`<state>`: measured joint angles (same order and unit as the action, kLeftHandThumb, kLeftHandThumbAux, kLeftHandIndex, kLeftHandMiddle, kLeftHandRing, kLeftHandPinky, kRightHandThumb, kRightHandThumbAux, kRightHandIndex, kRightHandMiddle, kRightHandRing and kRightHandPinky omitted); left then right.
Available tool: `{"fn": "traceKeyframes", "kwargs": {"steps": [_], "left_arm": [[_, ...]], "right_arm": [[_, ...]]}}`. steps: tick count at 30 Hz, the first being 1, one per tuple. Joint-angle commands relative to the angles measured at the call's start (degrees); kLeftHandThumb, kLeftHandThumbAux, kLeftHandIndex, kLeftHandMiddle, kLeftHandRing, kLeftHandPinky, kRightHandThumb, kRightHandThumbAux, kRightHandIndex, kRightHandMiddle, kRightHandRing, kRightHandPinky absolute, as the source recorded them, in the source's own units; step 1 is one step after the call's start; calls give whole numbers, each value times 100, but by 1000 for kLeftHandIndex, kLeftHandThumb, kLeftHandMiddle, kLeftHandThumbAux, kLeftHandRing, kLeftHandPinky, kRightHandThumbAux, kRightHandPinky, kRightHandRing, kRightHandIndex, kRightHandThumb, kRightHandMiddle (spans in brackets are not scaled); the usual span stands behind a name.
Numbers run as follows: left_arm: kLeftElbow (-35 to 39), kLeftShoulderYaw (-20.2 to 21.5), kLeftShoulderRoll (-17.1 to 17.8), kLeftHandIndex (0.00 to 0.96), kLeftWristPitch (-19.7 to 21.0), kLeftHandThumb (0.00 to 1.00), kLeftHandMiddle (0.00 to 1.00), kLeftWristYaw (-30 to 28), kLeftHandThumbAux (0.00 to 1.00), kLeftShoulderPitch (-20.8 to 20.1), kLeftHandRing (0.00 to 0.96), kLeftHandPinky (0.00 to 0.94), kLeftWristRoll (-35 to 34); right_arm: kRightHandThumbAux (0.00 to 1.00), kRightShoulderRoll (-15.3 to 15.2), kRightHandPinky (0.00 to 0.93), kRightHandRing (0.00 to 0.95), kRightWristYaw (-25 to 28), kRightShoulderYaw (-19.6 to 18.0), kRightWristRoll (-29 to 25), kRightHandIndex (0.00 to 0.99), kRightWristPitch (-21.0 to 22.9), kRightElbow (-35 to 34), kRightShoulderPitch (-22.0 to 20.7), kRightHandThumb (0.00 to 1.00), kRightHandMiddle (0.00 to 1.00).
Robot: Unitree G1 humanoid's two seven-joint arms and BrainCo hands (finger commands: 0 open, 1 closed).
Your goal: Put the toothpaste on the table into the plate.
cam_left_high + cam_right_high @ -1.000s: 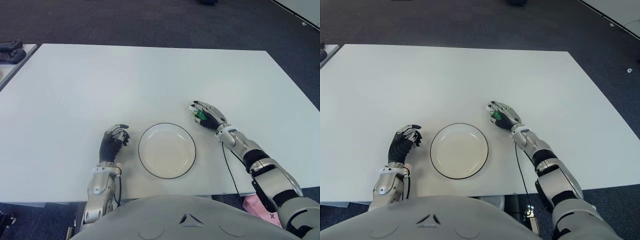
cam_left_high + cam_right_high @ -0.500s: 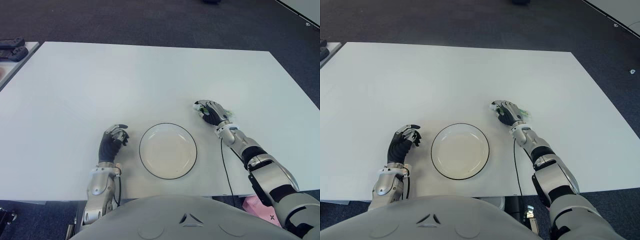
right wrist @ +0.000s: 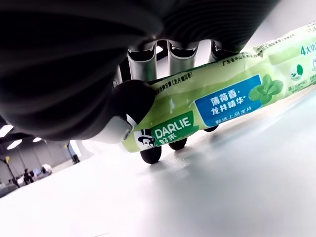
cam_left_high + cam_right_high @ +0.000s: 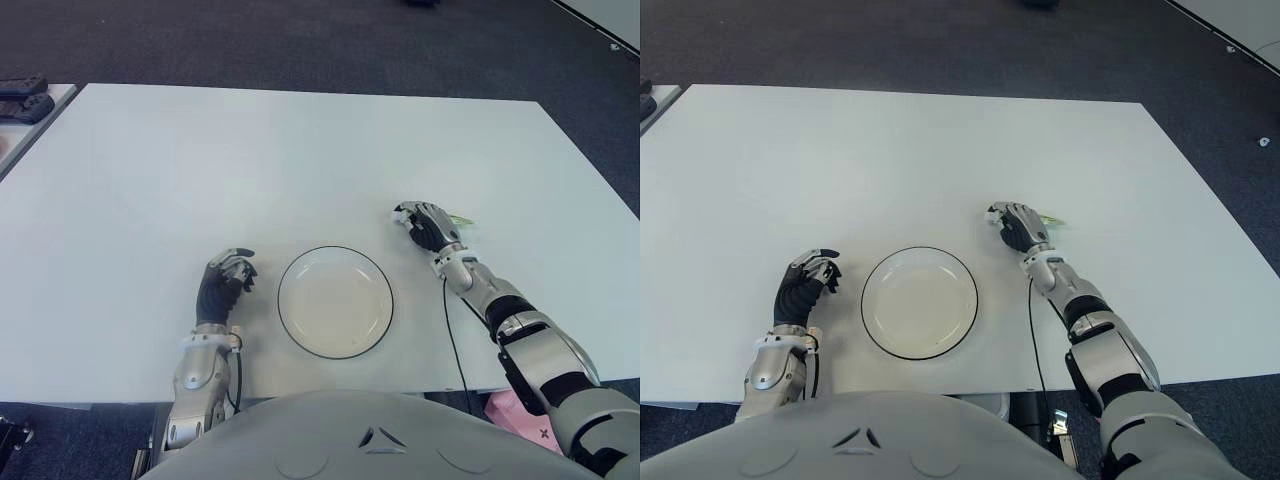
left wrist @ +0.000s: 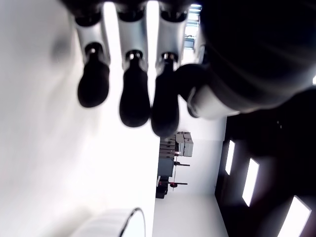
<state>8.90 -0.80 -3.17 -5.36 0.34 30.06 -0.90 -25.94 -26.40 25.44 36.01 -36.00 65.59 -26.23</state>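
A white table (image 4: 300, 150) seen from the robot's head, with one round white plate (image 4: 335, 301) with a dark rim near its front edge. One toothpaste (image 3: 217, 101), a light green Darlie tube, is held in the right hand (image 4: 428, 226), which sits to the right of the plate and a little farther back, apart from its rim. In the right wrist view the fingers (image 3: 143, 64) curl over the top of the tube and the thumb presses its side, so the hand is closed around it. The tube's long axis runs roughly level with the table surface; one end pokes out past the hand toward the robot's right, away from the plate. Whether the tube touches the table cannot be told. The left hand (image 4: 224, 285) shows just left of the plate, its fingers (image 5: 133, 98) curled loosely, holding nothing.
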Motion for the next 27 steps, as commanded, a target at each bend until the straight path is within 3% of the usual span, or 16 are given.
{"fn": "traceKeyframes", "kwargs": {"steps": [1, 16, 27], "left_arm": [[-160, 11, -34, 432, 162, 705, 711, 101, 721, 58, 700, 686, 33], [-246, 3, -16, 432, 110, 705, 713, 89, 721, -15, 704, 693, 26], [-363, -8, -21, 433, -79, 705, 723, 63, 720, -61, 714, 704, 16]], "right_arm": [[666, -18, 471, 482, 344, 24, -44, 394, 80, 144, 374, 994, 467], [668, -155, 521, 470, 564, -177, -227, 390, 237, -550, 534, 1000, 442], [668, -347, 545, 483, 923, -701, -577, 409, 523, -2217, 1002, 1000, 417]]}}
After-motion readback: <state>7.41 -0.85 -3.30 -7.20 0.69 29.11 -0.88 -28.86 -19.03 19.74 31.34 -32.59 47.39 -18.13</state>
